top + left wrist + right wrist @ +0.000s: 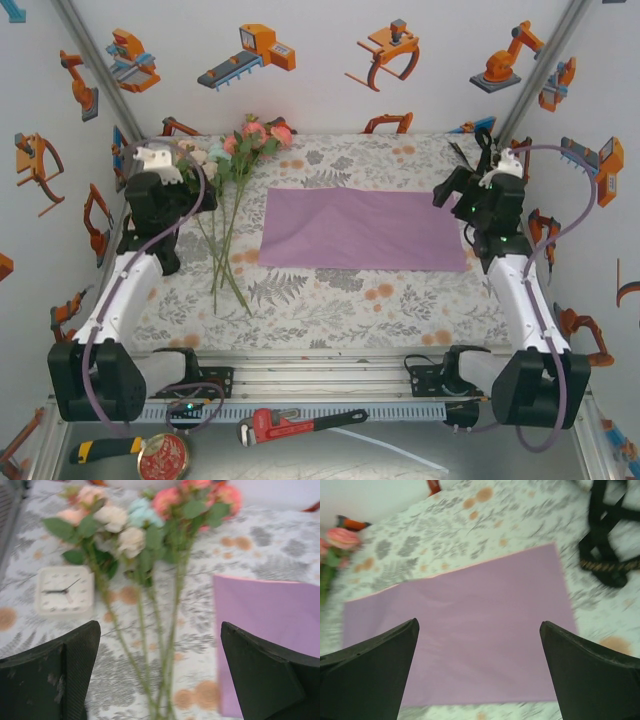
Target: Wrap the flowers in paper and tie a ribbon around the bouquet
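The left gripper (160,626) is released, its two dark fingers (60,670) spread wide with nothing held between them. In its wrist view the flowers (150,540) lie on the floral-printed table cover (330,300). Their thin green stems run toward the gap between the fingers, and their pink, peach, cream and pale blue blooms fan out at the far end. A small white square clock (65,591) sits just left of the stems. The right gripper (479,624) is also released, fingers wide apart and empty, and looks onto the paper (470,615). From above, the paper lies flat in the middle of the table, lilac side up, with a thin pink line along its far edge. The flowers lie to its left, close to it but not on it, blooms toward the back wall. The ribbon (607,545), a black band, sits in a loose tangle on the cover beyond the paper's far right corner, apart from the sheet. A red pipe wrench (300,422) lies on the metal shelf in front of the arm bases.
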`<state>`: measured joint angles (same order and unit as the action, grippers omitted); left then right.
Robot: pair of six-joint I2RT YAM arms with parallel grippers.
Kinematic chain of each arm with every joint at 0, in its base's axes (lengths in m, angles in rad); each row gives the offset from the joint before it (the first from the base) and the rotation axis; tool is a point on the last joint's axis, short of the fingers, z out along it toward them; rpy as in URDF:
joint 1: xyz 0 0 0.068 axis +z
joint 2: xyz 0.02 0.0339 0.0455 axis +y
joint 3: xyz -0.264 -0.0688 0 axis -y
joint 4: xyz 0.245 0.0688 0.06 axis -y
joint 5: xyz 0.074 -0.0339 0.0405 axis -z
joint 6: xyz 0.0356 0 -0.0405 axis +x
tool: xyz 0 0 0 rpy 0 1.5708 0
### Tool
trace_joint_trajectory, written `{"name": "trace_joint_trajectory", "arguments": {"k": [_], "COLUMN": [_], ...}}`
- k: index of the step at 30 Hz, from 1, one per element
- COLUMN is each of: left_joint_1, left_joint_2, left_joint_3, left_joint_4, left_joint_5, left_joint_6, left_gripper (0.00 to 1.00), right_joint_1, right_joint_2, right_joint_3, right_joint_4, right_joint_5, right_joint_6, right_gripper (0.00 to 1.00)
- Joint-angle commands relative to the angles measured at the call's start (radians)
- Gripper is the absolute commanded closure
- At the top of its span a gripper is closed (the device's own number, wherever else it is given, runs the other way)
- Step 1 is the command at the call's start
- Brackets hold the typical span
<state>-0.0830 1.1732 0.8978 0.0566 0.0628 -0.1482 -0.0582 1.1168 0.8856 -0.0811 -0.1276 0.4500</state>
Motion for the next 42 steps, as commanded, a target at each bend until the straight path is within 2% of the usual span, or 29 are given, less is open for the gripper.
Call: {"name": "trace_joint_trajectory", "arguments": {"k": [1, 3, 5, 8, 12, 17, 19, 22, 26, 30, 34, 39, 42], "left_joint_1": [-0.068, -0.110, -0.165, -0.264, -0.365, -0.426, -0.434, -0.435, -0.453, -0.466, -0.472, -0.471, -0.467], "left_joint_2": [0.102, 0.216, 0.353, 0.568, 0.814, 1.057, 1.147, 1.260, 1.413, 1.493, 1.507, 1.508, 1.510], "left_joint_3": [0.128, 0.238, 0.362, 0.573, 0.832, 1.082, 1.179, 1.316, 1.528, 1.601, 1.575, 1.549, 1.554], "left_joint_4": [-0.266, -0.312, -0.363, -0.429, -0.465, -0.431, -0.414, -0.393, -0.451, -0.436, -0.447, -0.445, -0.449], "left_joint_5": [0.129, 0.203, 0.268, 0.316, 0.363, 0.326, 0.357, 0.414, 0.506, 0.546, 0.543, 0.528, 0.524], "left_joint_6": [-0.125, -0.189, -0.213, -0.177, -0.092, 0.096, 0.170, 0.194, 0.265, 0.242, 0.253, 0.246, 0.246], "left_gripper": [0.01, 0.01, 0.05, 0.10, 0.13, 0.15, 0.16, 0.16, 0.14, 0.17, 0.20, 0.29, 0.40], "right_joint_1": [0.010, 0.035, 0.069, 0.113, 0.180, 0.228, 0.229, 0.228, 0.228, 0.228, 0.228, 0.228, 0.228], "right_joint_2": [0.054, 0.096, 0.138, 0.206, 0.234, 0.254, 0.259, 0.265, 0.275, 0.262, 0.230, 0.192, 0.179], "right_joint_3": [0.054, 0.089, 0.102, 0.092, 0.037, 0.035, 0.034, 0.049, 0.084, 0.103, 0.091, 0.069, 0.056], "right_joint_4": [-0.272, -0.327, -0.356, -0.389, -0.376, -0.404, -0.414, -0.453, -0.515, -0.578, -0.604, -0.613, -0.616], "right_joint_5": [-0.124, -0.143, -0.175, -0.188, -0.105, -0.045, -0.050, -0.047, -0.049, -0.040, -0.025, -0.024, -0.021], "right_joint_6": [0.293, 0.396, 0.478, 0.600, 0.728, 0.737, 0.720, 0.670, 0.614, 0.574, 0.562, 0.566, 0.570], "right_gripper": [0.04, 0.04, 0.04, 0.06, 0.06, 0.06, 0.06, 0.06, 0.06, 0.06, 0.06, 0.06, 0.06]}}
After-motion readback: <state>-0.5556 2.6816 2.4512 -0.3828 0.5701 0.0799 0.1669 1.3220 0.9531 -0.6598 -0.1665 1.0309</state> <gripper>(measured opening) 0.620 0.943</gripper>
